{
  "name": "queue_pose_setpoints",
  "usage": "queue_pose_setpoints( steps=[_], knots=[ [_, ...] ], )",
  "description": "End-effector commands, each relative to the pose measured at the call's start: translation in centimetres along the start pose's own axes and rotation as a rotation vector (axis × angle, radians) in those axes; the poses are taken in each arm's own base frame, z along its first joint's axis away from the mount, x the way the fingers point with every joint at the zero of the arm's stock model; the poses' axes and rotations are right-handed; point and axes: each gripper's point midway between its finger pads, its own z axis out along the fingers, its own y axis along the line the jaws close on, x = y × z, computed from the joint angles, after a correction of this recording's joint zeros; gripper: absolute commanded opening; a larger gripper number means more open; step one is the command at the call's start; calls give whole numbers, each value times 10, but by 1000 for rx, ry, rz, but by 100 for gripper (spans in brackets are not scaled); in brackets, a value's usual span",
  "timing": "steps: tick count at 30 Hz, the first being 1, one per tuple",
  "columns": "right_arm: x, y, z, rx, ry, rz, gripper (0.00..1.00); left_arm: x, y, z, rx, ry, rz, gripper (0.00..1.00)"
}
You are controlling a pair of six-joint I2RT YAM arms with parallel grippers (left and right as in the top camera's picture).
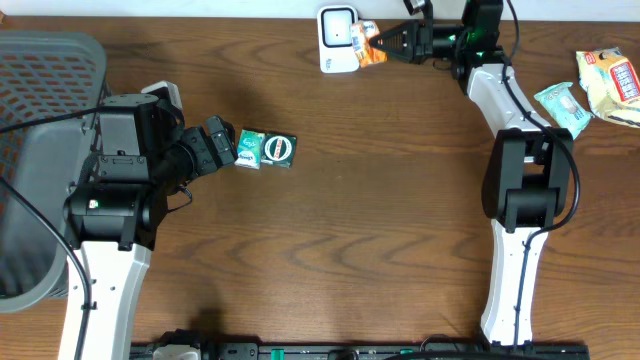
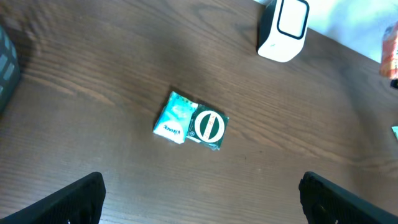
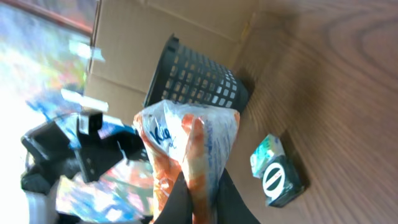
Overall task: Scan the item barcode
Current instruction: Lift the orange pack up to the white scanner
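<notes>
The right hand (image 1: 384,43) is clamped on an orange packet (image 1: 366,44) just beside the white scanner (image 1: 338,38). The left hand (image 1: 228,146) is spread wide and empty, near the green packs (image 1: 267,149).

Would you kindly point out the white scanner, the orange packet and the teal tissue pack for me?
white scanner (image 1: 338,38): overhead view, its front face.
orange packet (image 3: 199,143): right wrist view, its crinkled middle.
teal tissue pack (image 2: 176,116): left wrist view, centre of its top face.

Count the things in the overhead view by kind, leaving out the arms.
Packets: 5 (orange packet, teal packet, dark green packet, mint packet, beige packet)
Scanner: 1
Basket: 1
Total: 7
</notes>
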Motion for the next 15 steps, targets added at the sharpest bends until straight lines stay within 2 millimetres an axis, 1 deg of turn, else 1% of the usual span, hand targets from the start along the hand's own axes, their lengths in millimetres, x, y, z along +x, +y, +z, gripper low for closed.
queue_pose_setpoints(
  steps=[1, 4, 15],
  knots=[
    [-4, 18, 6, -14, 19, 31, 1, -6, -1, -4, -1, -18, 17, 98],
    [-7, 19, 6, -9, 9, 44, 1, -6, -1, -4, -1, -18, 17, 98],
    [-7, 19, 8, -9, 10, 46, 1, -6, -1, -4, -1, -18, 17, 98]
  ],
)
